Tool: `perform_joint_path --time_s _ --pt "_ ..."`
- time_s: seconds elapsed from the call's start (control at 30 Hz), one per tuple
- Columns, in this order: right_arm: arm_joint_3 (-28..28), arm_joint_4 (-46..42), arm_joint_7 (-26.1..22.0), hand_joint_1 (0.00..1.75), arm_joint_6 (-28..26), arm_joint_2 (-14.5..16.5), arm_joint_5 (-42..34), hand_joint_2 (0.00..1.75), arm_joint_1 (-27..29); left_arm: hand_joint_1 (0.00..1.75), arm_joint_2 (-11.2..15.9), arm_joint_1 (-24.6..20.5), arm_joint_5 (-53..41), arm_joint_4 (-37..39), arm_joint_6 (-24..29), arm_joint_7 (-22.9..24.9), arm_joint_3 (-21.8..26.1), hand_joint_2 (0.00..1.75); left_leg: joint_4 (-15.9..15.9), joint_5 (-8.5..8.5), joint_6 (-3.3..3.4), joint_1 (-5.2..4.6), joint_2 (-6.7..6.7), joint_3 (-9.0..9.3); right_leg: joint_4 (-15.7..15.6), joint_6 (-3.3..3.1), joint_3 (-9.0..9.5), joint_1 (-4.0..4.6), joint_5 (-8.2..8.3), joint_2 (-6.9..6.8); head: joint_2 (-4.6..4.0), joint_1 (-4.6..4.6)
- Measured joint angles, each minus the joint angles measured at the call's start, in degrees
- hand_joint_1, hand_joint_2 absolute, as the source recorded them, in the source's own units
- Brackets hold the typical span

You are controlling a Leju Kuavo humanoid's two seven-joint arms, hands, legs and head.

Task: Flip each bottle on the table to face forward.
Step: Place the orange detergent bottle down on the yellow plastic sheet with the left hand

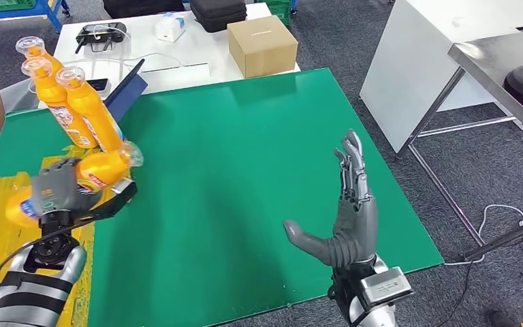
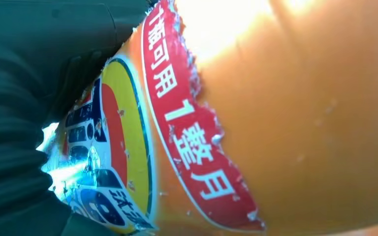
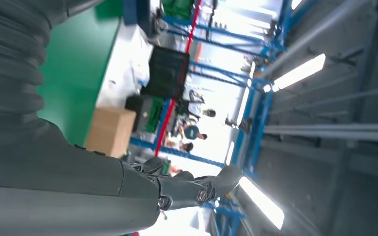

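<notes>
My left hand (image 1: 54, 191) holds an orange bottle (image 1: 99, 170) lying sideways | three orange bottles (image 1: 75, 102) stand behind | my right hand (image 1: 347, 218) is spread, holding nothing.

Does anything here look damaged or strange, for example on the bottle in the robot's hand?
Yes. The label of the orange bottle that the left hand holds looks worn: its red band has torn, ragged edges with small chips missing. The right hand is open and holds nothing. Nothing looks spilled.

The left robot hand (image 1: 54, 191) hides much of the held bottle (image 1: 99, 170).
</notes>
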Motion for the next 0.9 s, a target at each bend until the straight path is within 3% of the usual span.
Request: perform_joint_path --time_s 0.1,0.2,0.3,0.57,0.73,0.9 --pt "-0.46 -0.74 -0.42 0.00 -0.99 -0.09 0.84 1.75 0.11 1.75 4.94 -1.32 -0.19 2.84 -0.89 5.80 -2.34 1.75 0.00 0.01 -0.01 0.00 0.01 0.01 0.00 -0.02 -0.01 0.00 -0.01 0.04 0.00 -0.01" --pt "-0.48 -0.93 -0.49 0.00 -1.65 -0.09 1.24 1.75 0.02 1.75 7.32 -2.43 -0.22 6.62 -1.02 3.43 -2.31 1.75 0.00 0.01 -0.02 0.01 -0.09 0.00 0.00 -0.03 0.00 0.00 -0.03 0.00 0.00 0.00" --pt "-0.48 -0.95 -0.20 0.00 -1.71 -0.16 1.34 1.75 -0.19 1.75 7.94 -3.69 -0.21 10.42 -2.09 1.09 -1.50 1.75 0.00 0.01 -0.02 0.00 -0.10 -0.01 0.00 -0.02 0.01 -0.01 -0.02 0.00 0.00 0.01" --pt "-0.47 -0.95 0.25 0.00 -0.77 -0.24 1.37 1.75 -0.34 1.75 7.42 -6.18 0.03 17.03 -3.32 -4.09 0.38 1.75 0.00 0.02 -0.01 -0.01 -0.11 0.00 0.00 -0.01 0.01 -0.02 -0.01 -0.01 0.00 -0.01" --pt "-0.50 -0.79 1.25 0.00 0.32 -0.28 0.69 1.75 -0.47 1.75 4.57 -7.32 3.27 19.67 -3.53 -11.29 1.59 1.75 0.00 0.01 -0.01 -0.01 -0.12 -0.01 0.00 -0.01 0.01 -0.02 -0.01 -0.01 0.00 0.01" --pt "-0.52 -0.46 1.64 0.00 0.92 -0.28 0.33 1.75 -0.53 1.75 1.96 -7.72 5.19 20.77 -3.53 -13.55 1.64 1.75 0.01 0.01 -0.01 -0.02 -0.10 -0.02 0.00 0.00 0.01 -0.02 0.00 -0.01 0.00 0.01"
